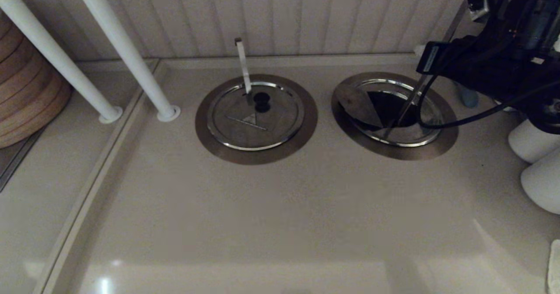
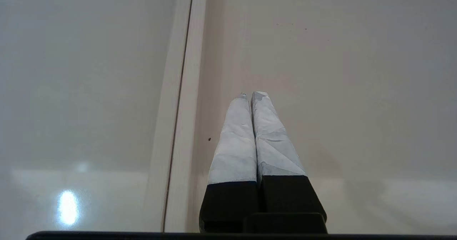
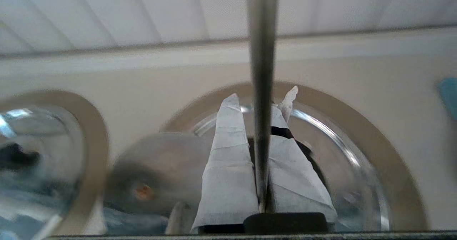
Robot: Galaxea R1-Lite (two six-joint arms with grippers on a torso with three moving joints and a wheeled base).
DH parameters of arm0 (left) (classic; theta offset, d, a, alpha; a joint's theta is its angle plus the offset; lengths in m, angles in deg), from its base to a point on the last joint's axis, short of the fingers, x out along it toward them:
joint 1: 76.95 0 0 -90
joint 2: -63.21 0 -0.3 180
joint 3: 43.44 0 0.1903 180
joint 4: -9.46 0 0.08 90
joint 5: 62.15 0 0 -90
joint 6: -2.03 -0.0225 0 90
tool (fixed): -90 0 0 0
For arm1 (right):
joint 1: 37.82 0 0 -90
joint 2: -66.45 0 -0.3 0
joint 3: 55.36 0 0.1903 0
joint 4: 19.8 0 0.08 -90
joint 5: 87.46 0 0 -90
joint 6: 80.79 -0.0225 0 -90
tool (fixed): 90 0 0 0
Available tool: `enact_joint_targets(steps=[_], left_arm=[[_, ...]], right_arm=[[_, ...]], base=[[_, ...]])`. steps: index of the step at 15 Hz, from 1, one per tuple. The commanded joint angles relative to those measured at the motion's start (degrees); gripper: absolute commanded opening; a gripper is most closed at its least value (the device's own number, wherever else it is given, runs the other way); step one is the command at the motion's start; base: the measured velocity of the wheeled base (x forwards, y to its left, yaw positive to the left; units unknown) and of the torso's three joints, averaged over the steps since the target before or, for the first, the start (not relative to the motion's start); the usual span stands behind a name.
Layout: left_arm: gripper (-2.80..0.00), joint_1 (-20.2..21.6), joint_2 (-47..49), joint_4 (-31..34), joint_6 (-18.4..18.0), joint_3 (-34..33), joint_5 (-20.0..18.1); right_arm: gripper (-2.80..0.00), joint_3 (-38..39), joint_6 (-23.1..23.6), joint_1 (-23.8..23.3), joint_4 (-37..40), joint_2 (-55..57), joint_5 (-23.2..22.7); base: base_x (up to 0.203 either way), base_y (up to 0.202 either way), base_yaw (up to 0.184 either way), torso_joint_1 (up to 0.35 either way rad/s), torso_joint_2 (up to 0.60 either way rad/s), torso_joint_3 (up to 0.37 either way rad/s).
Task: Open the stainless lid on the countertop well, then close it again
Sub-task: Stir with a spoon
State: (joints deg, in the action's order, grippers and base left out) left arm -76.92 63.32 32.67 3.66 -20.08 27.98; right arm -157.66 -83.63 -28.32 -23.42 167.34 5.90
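The countertop well (image 1: 389, 110) on the right stands partly uncovered, its hole dark inside the wide dull collar (image 1: 437, 143). The stainless lid (image 1: 356, 106) is swung to the left side of the opening and tilted; it also shows as a grey disc (image 3: 160, 165). A diagonal flat metal strip (image 1: 411, 101) rises from the well towards the back right. My right gripper (image 3: 262, 93) hovers over the well, shut on that strip (image 3: 262, 54), with a taped finger on either side. My left gripper (image 2: 254, 95) is shut and empty over bare countertop.
A twin steel lid (image 1: 256, 117) with a black knob and a near-vertical strip (image 1: 243, 66) sits closed to the left. Two white posts (image 1: 131, 57) and a wooden stack (image 1: 26, 97) stand at the far left. White rounded containers (image 1: 538, 162) crowd the right edge, and a panelled wall closes the back.
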Motion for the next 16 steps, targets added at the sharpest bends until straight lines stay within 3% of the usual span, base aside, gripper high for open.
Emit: enact_joint_targets(steps=[1,5,11,16], left_arm=[[-2.8,0.0,0.0,0.0,0.0,0.0,0.0],[-2.8,0.0,0.0,0.0,0.0,0.0,0.0],[-2.8,0.0,0.0,0.0,0.0,0.0,0.0],[-2.8,0.1,0.0,0.0,0.0,0.0,0.0]], right_arm=[[-2.8,0.1,2.0,-0.4,1.1,-0.7,0.0],[-2.8,1.1,6.2,-1.3,1.7,-0.1,0.3],[-2.8,-1.6,6.0,-2.7,1.7,3.7,1.9],[-2.8,-2.5,4.3,-2.1,-5.9,6.4,4.2]], base=[[0.0,0.0,0.0,0.0,0.0,0.0],[0.0,0.0,0.0,0.0,0.0,0.0],[0.0,0.0,0.0,0.0,0.0,0.0],[0.0,0.0,0.0,0.0,0.0,0.0]])
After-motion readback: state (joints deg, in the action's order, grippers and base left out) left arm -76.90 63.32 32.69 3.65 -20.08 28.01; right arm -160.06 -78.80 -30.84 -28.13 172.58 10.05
